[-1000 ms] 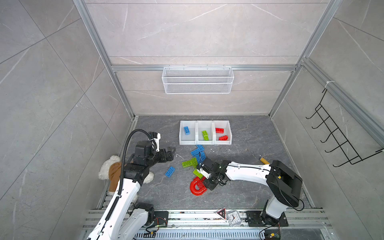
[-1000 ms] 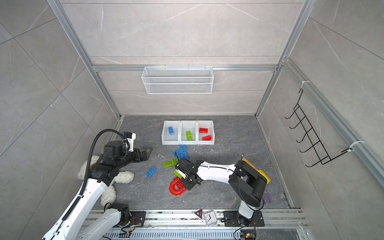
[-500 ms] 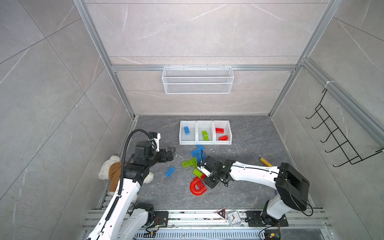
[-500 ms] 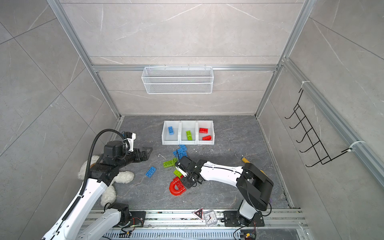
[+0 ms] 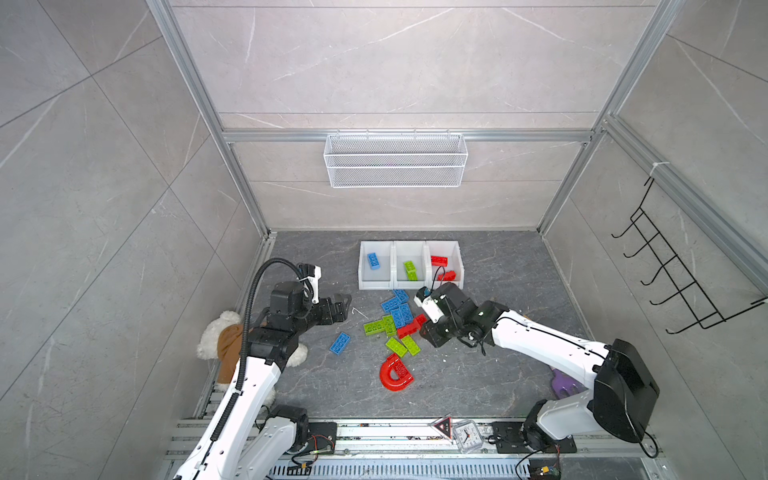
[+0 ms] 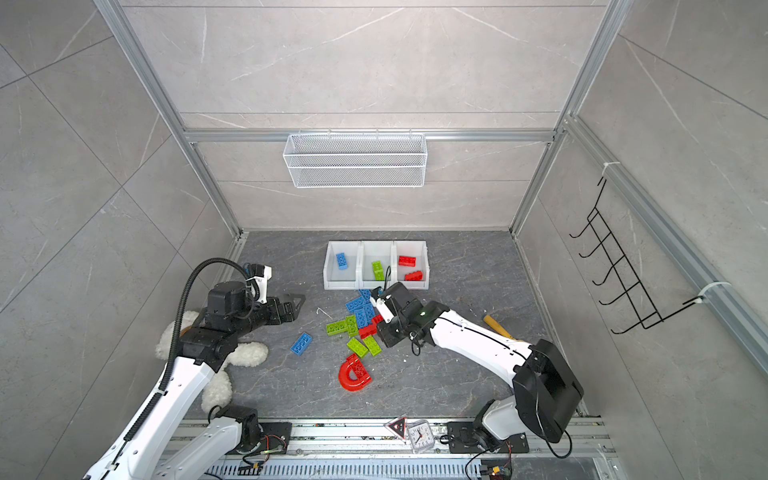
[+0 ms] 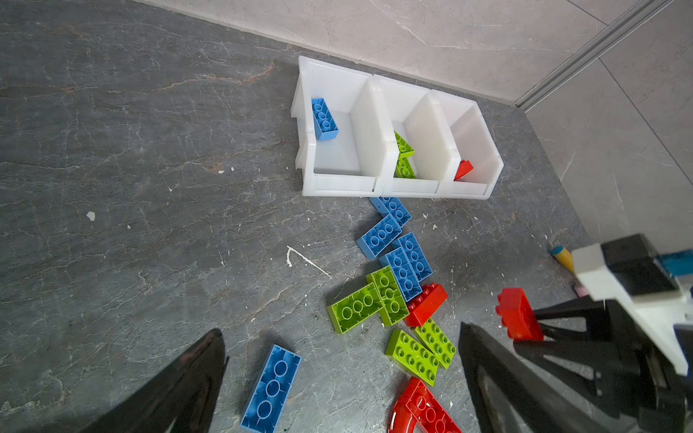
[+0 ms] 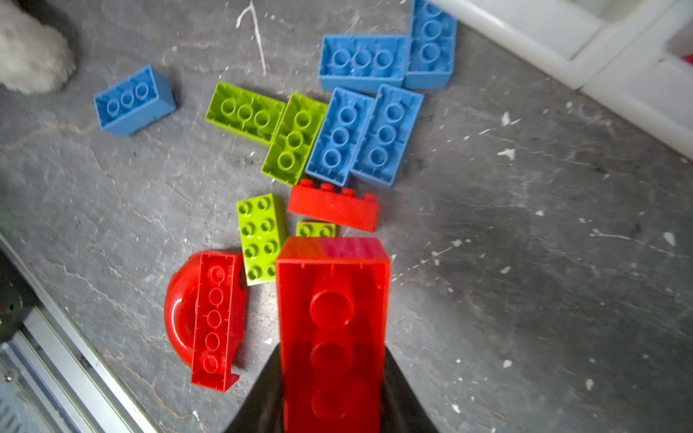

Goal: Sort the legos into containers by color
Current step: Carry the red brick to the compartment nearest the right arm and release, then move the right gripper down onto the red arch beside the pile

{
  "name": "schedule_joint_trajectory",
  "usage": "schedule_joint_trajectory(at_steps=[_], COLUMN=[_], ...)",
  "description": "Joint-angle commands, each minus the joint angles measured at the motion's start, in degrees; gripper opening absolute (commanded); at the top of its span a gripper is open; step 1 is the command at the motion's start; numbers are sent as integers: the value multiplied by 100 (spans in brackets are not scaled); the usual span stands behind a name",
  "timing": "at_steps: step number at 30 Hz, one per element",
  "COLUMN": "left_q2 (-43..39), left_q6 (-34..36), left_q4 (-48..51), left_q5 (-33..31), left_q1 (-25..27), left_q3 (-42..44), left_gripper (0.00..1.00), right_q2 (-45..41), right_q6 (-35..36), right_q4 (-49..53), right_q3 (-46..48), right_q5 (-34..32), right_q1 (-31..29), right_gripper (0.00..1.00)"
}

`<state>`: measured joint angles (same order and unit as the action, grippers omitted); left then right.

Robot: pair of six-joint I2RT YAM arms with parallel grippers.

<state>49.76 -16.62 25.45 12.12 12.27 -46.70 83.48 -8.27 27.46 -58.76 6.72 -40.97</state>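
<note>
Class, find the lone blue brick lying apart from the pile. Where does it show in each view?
Both top views: lone blue brick left of the pile, on bare floor.
Left wrist: alone, a gap away from the red arch.
Right wrist: the brick nearest the plush toy.
Shared landmark: red arch, in all four.

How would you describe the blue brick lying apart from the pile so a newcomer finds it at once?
Find the three white bins at the back of the grey floor; loose bricks pile up before them. Left of that pile in both top views, near the left gripper, lies one blue brick. Unlike the other loose blue bricks, it touches nothing.
</note>
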Motion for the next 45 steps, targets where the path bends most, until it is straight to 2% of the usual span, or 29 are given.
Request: schedule_joint_trajectory(at_steps=[1, 7, 15, 23, 27, 30, 35, 38, 42, 45], left_q2=[-52, -77, -36, -43, -63, -62, -89, -96, -41, 6], left_q6=[88, 87, 89, 124, 133, 138, 141, 142, 148, 109], left_q4=[-30, 6, -15, 41, 52, 73, 74, 70, 49, -24], left_q5=[4, 5, 0, -111, -152, -172, -183, -191, -135, -100], left_q1=[12, 18, 15, 18, 21, 20, 16, 16, 16, 17], left_q3=[-216, -207, -200, -225, -219, -233, -218, -220, -238, -190], left_gripper=[100, 100, 100, 100, 100, 100, 100, 100, 99, 100], right_q2=[69, 727, 1685, 2678, 3085, 3320, 3364, 3159, 2505, 1785], right_q6=[227, 292, -150, -230, -204, -66, 129, 163, 320, 381], right_q4=[-326, -551, -667, -567, -343, 60, 368, 385, 588, 436], right_q3=[-335, -994, -1905, -2850, -3420, -3940, -4219, -4102, -3770, -3029], right_q5=[308, 433, 454, 619, 663, 573, 615, 730, 747, 759], right_q1=[462, 1219, 2114, 2674, 2803, 2831, 2840, 2842, 2737, 2392], right_gripper=[28, 29, 29, 30, 34, 43, 54, 56, 57, 59])
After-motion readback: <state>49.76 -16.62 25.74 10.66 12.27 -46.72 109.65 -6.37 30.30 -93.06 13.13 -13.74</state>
